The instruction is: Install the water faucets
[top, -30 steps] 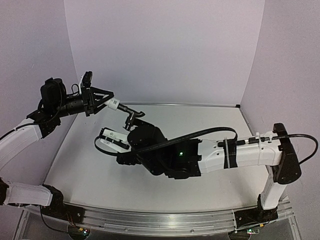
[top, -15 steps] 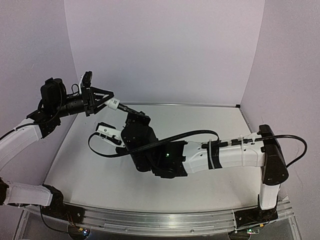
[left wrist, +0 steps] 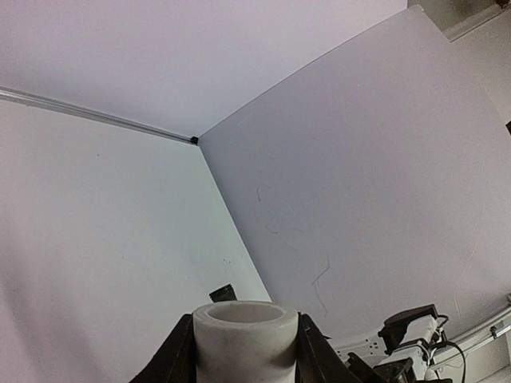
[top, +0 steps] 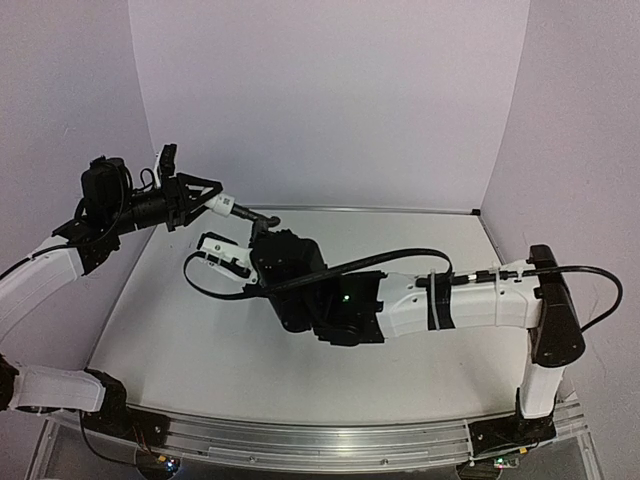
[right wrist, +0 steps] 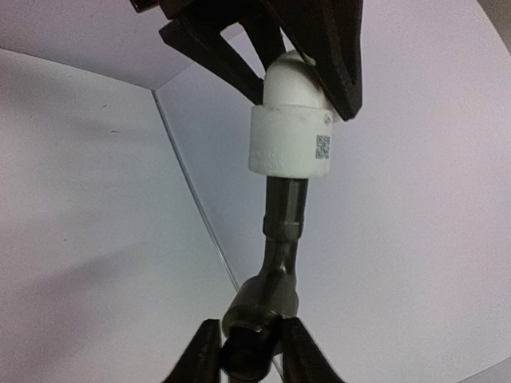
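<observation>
The water faucets hang in the air above the table's back left. The white fitting (top: 226,205) (right wrist: 289,140) (left wrist: 243,335) is joined to the black tap (top: 255,214) (right wrist: 279,239). My left gripper (top: 205,200) (left wrist: 243,363) is shut on the fitting, and its dark fingers (right wrist: 323,56) show at the top of the right wrist view. My right gripper (top: 268,226) (right wrist: 251,355) is shut on the tap's lower body from below. Only the tap's tip (left wrist: 223,293) shows past the fitting in the left wrist view. The lever handle is hidden.
The white table (top: 430,250) runs back to a metal strip (top: 380,209) at the foot of the rear wall. My right arm (top: 440,305) lies across the middle of the table, with a black cable (top: 200,285) looping at its wrist. Walls close in on the left and right.
My right arm has swung left and back up to the tap, and its jaws have gone from open to shut on it. The left gripper, still holding the fitting, has tilted slightly.
</observation>
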